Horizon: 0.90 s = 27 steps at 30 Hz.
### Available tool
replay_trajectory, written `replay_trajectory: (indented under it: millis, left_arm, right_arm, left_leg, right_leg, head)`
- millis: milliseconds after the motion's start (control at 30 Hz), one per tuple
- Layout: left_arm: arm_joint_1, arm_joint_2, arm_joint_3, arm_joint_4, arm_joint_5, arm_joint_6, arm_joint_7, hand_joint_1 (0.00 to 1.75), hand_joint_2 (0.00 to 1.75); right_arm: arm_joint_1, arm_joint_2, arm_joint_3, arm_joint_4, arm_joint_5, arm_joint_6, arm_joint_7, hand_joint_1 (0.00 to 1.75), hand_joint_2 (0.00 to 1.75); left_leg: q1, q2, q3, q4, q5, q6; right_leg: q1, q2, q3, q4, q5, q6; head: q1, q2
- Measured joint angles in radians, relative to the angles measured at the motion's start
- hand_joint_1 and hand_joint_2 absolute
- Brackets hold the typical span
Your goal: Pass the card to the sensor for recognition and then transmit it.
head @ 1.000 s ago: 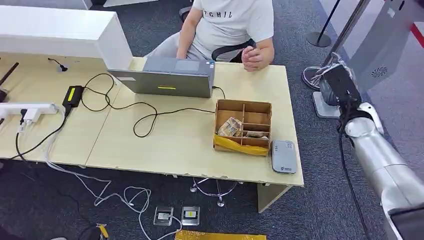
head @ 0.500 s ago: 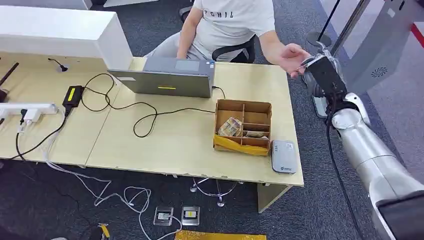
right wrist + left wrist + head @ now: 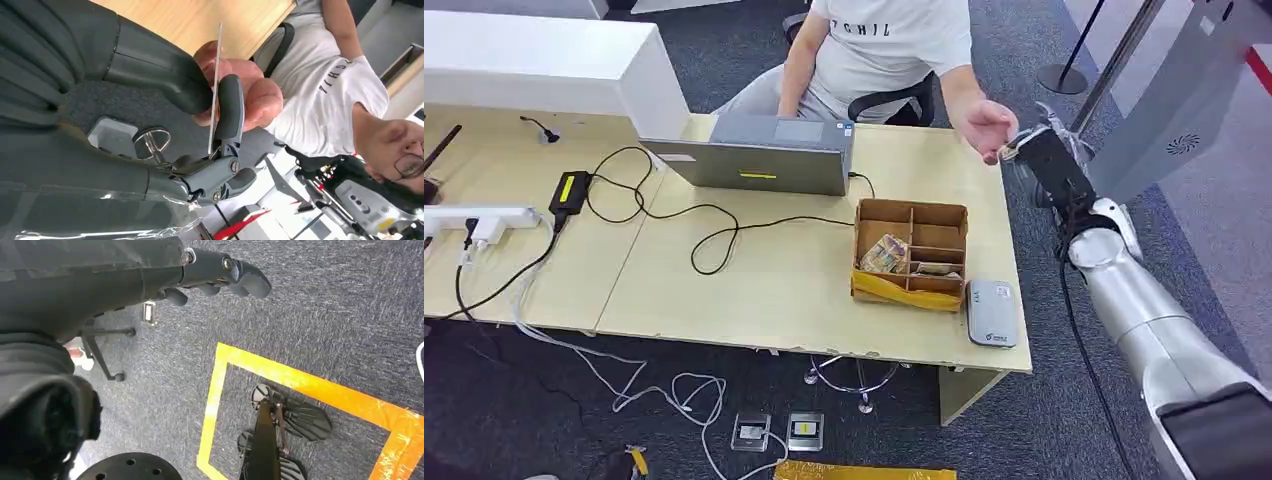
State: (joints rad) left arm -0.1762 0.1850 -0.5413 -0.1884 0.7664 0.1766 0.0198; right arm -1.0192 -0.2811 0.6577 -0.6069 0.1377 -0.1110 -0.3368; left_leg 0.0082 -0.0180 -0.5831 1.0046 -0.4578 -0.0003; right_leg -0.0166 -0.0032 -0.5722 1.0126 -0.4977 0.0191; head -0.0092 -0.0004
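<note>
My right hand (image 3: 1042, 162) is raised beyond the desk's far right corner and pinches a thin white card (image 3: 215, 85) between thumb and a finger (image 3: 228, 107); the card appears edge-on in the right wrist view. A seated person's hand (image 3: 986, 127) reaches out and grips the same card (image 3: 250, 97). The grey card sensor (image 3: 992, 313) lies flat on the desk's near right corner, well below my right hand. My left hand (image 3: 220, 271) hangs over the carpet with nothing in it.
A divided cardboard box (image 3: 911, 253) with banknotes sits beside the sensor. A laptop (image 3: 759, 155), black cables and a power strip (image 3: 484, 220) lie on the wooden desk (image 3: 754, 290). A grey kiosk (image 3: 1174, 100) stands to the right.
My right arm has swung left toward the person. The person's hand left the desk edge, reached out and took hold of the card.
</note>
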Motion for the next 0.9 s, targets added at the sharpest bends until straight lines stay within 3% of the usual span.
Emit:
replay_trajectory:
  millis: [100,133,667,700,900]
  left_arm:
    - [0.000,0.000,-0.008,0.000,0.003,0.000,0.000,0.00,0.00]
    - [0.000,0.000,-0.010,0.000,0.003,0.000,0.000,0.00,0.00]
    - [-0.006,0.000,-0.023,0.000,0.007,-0.009,0.000,0.00,0.00]
    - [-0.007,0.000,-0.023,0.000,0.008,-0.009,0.000,0.00,0.00]
    - [-0.010,0.000,-0.030,0.000,0.023,-0.008,0.000,0.00,0.00]
  right_arm:
    - [0.009,0.001,0.000,0.001,0.011,-0.013,0.012,0.00,1.75]
    - [0.011,0.001,0.000,0.001,0.016,-0.019,0.013,0.00,0.00]
    - [0.028,0.002,0.000,0.002,0.038,-0.034,0.010,0.00,0.00]
    - [0.028,0.002,0.000,0.002,0.041,-0.035,0.008,0.00,1.75]
    - [0.033,0.002,-0.003,-0.007,0.052,-0.029,0.004,0.00,1.75]
  left_leg:
    - [0.000,0.000,0.000,0.000,0.000,0.000]
    - [0.000,0.000,0.000,0.000,0.000,0.000]
    - [0.000,0.000,0.000,0.000,0.000,0.000]
    - [0.000,0.000,0.000,0.000,0.000,0.000]
    - [0.000,0.000,0.000,0.000,0.000,0.000]
  right_leg:
    - [0.000,0.000,0.000,0.000,0.000,0.000]
    - [0.000,0.000,0.000,0.000,0.000,0.000]
    - [0.000,0.000,0.000,0.000,0.000,0.000]
    - [0.000,0.000,0.000,0.000,0.000,0.000]
    - [0.000,0.000,0.000,0.000,0.000,0.000]
  head:
    - [0.000,0.000]
    - [0.000,0.000]
    - [0.000,0.000]
    - [0.000,0.000]
    - [0.000,0.000]
